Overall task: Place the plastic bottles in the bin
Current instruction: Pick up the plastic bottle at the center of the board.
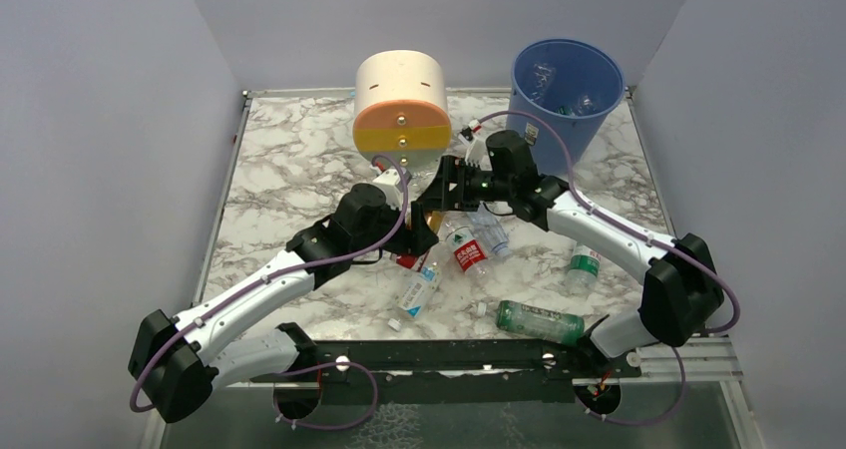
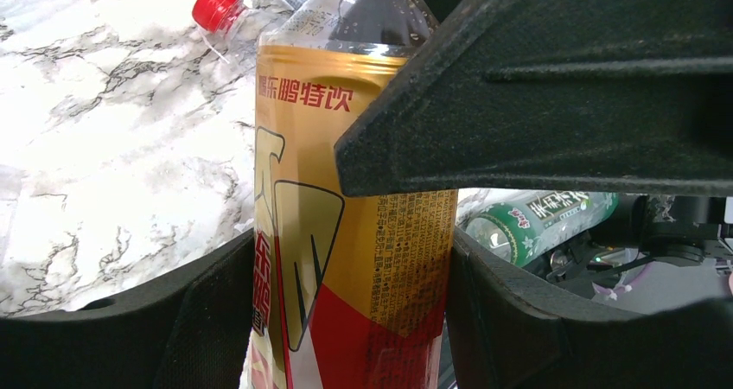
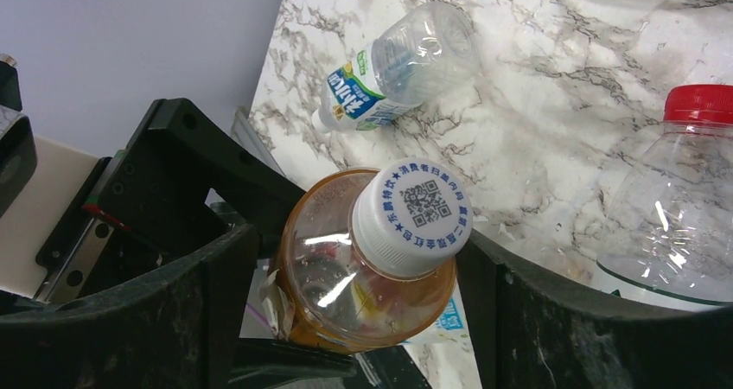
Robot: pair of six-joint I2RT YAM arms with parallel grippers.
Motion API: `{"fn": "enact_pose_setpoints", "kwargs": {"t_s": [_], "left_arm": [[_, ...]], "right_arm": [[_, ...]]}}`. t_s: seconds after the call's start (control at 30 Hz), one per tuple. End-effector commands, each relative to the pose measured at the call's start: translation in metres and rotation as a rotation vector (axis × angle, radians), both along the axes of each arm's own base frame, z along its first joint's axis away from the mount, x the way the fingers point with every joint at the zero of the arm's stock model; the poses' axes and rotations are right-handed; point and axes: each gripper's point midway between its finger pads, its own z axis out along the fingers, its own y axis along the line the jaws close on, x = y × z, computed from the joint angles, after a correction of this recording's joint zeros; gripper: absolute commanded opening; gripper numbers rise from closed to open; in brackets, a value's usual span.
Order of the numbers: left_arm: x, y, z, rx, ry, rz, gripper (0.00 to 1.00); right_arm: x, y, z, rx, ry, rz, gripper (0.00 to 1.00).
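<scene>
Two claws, one bottle: gold-label bottle [image 2: 354,147] tilted, cap toward the right claw.
Left claw [image 2: 350,320]: clamped on the label.
Right claw [image 3: 363,302]: straddling the cap from above, squeeze unclear.
Bin [image 1: 594,120]: between one and two o'clock, nearer right arm.

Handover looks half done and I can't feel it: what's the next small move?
Probably close the right gripper firmly: the left gripper grips the gold-labelled bottle, whose capped end sits between the right jaws, firm contact unclear.
</scene>
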Motion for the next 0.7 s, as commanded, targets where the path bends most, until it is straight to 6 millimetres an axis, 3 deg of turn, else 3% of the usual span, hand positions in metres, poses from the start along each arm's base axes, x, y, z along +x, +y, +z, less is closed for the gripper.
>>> {"fn": "enact_pose_setpoints", "kwargs": {"t_s": [0.0, 0.47, 0.67], "left_arm": [[0.0059, 0.0, 0.0103, -0.015, -0.058, 0.011, 0.58], [0.0071, 0.0023, 0.0095, -0.007, -0.063, 0.021, 0.59], [0.0073, 0.003, 0.0077, -0.004, -0.056, 0.028, 0.7]], "right_arm": [[-0.0065, 0.0065, -0.007, 0.0, 0.021, 0.024, 0.82], [-0.0063, 0.0103, -0.0036, 0.003, 0.007, 0.035, 0.57], [-0.0071, 0.0091, -0.0047, 0.003, 0.005, 0.032, 0.5]]}}
